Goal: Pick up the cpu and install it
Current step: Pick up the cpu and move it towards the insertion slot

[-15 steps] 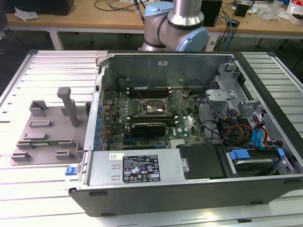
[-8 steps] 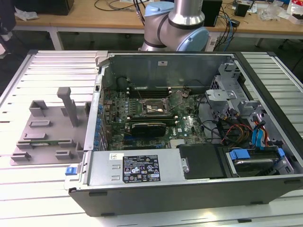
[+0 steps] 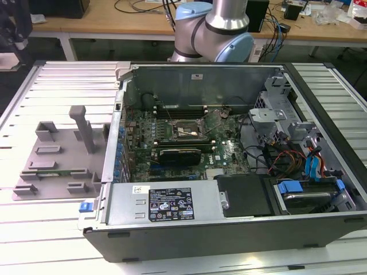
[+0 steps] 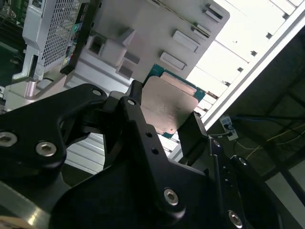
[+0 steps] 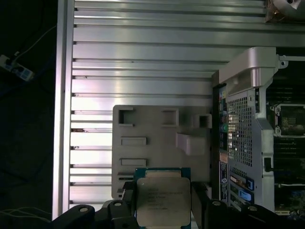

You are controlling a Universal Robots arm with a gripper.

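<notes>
Gripper [image 4: 165, 106] is clamped on the cpu [image 5: 162, 202], one black finger [image 4: 136, 95] against each of two opposite edges, with the silvery lid facing the cameras in both wrist views. The chip sits between the fingertips, the grey slotted tray [image 5: 143, 129] beyond them and the open computer case [image 5: 243, 124] off to one side. I judge it light, stiff and flat, with a slick lid and a fragile contact face, so holding it by the board's edges with modest pressure suits it.
</notes>
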